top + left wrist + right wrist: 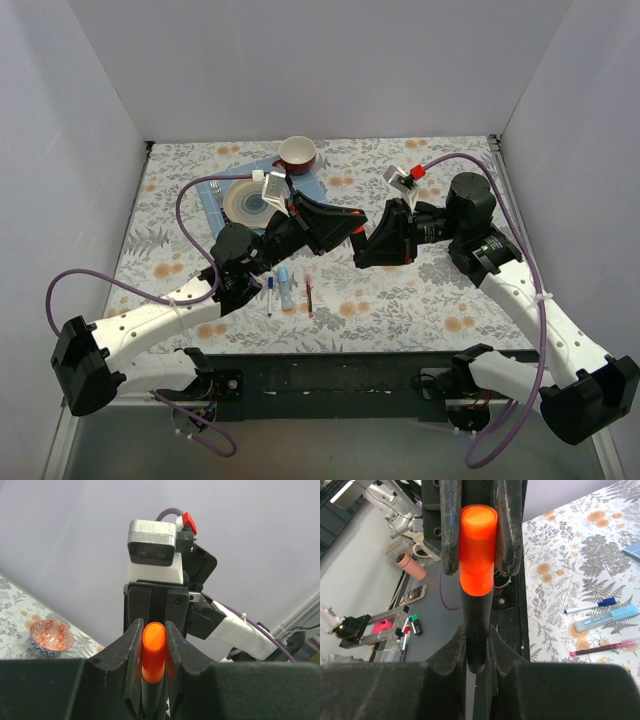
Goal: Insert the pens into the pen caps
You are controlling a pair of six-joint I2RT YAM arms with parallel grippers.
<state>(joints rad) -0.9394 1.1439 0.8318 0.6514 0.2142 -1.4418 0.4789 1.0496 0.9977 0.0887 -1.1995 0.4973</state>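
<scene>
Okay, I see a bright orange plastic cap [477, 550] on the chunky black highlighter [476, 625]; left gripper [154, 630] pinches the cap, right gripper [476, 636] the barrel.

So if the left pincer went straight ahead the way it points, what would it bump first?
Probably the right pincer: it faces the left pincer, and both grip the same marker between them. How close they are is unclear.

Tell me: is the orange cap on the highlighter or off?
On: the orange cap sleeves the end of the black highlighter, no gap visible. Fully seated, cannot tell.
</scene>
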